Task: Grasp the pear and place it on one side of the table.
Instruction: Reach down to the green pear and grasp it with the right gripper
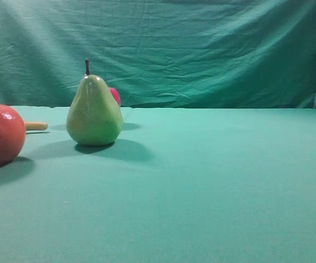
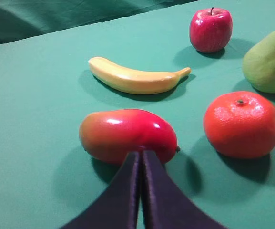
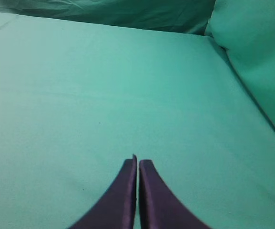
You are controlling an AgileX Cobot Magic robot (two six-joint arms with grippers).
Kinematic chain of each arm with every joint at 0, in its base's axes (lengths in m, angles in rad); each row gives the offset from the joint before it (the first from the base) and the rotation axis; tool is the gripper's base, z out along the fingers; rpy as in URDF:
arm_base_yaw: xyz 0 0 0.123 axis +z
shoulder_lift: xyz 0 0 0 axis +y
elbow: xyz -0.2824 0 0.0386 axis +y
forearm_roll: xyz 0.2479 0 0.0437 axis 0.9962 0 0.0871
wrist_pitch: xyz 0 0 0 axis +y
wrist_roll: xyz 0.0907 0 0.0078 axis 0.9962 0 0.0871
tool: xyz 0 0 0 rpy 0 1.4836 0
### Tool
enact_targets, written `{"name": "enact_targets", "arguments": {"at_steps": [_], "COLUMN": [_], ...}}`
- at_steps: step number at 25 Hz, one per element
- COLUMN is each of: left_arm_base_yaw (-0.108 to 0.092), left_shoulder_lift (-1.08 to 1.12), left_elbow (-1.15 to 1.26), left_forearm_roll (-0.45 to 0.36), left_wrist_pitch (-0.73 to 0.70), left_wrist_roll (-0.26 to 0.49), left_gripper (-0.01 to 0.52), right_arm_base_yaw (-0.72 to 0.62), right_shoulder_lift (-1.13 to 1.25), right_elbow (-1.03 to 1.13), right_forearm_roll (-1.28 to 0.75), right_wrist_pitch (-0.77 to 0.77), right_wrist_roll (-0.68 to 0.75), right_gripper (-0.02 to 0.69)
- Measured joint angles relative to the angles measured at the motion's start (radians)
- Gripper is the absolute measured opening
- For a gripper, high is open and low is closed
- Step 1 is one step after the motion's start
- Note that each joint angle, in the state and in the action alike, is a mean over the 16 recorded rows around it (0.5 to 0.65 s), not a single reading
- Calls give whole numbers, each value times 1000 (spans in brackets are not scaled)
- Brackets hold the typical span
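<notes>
On the table [image 1: 212, 181], left of centre in the high view: pear [image 1: 94, 112], upright on its wide base, stem up, untouched. Seen again at about 2 o'clock from the left gripper [image 2: 140, 157] in the left wrist view, cut off by the frame edge there.

Around the pear, working outward: red apple [image 2: 210, 29] just behind it, only a sliver showing past its shoulder in the high view. Round orange-red fruit [image 2: 242, 125] near, at 9 o'clock of the pear in the high view, partly out of frame. Banana [image 2: 136, 78] farther back, only its tip visible from the high view. Red-and-green mango [image 2: 127, 135] directly at 12 o'clock of the left gripper, just beyond the fingertips.

Left gripper: jaws pressed together, nothing between them. Right gripper [image 3: 137, 162]: likewise closed and empty, over bare cloth, well apart from every fruit. Wrinkled backdrop [image 1: 201, 49] behind all.

Step in hand, as judged: the very start, approach not yet begun, no grasp made. Next move likely for the left arm, being nearer: jaws to open wide, swing toward 2 o'clock past the orange-red fruit, close round the pear's broad lower body. Glossy skin and taper probably slippery; low grip advisable.
</notes>
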Motion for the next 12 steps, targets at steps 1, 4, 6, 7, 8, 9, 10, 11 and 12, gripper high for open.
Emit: {"name": "enact_targets", "arguments": {"at_steps": [1,4,6,7,8,9,10,11,12], "left_arm_base_yaw": [0,0,0,0,0,0,0,0,0], "left_shoulder_lift": [0,0,0,0,0,0,0,0,0], "left_elbow": [0,0,0,0,0,0,0,0,0], "left_forearm_roll": [0,0,0,0,0,0,0,0,0], "left_wrist_pitch": [0,0,0,0,0,0,0,0,0], "left_wrist_roll": [0,0,0,0,0,0,0,0,0], "left_gripper": [0,0,0,0,0,0,0,0,0], "right_arm_base_yaw": [0,0,0,0,0,0,0,0,0], "right_shoulder_lift": [0,0,0,0,0,0,0,0,0], "right_elbow": [0,0,0,0,0,0,0,0,0], "right_forearm_roll": [0,0,0,0,0,0,0,0,0], "right_wrist_pitch": [0,0,0,0,0,0,0,0,0], "right_wrist_roll": [0,0,0,0,0,0,0,0,0], "right_gripper": [0,0,0,0,0,0,0,0,0]}}
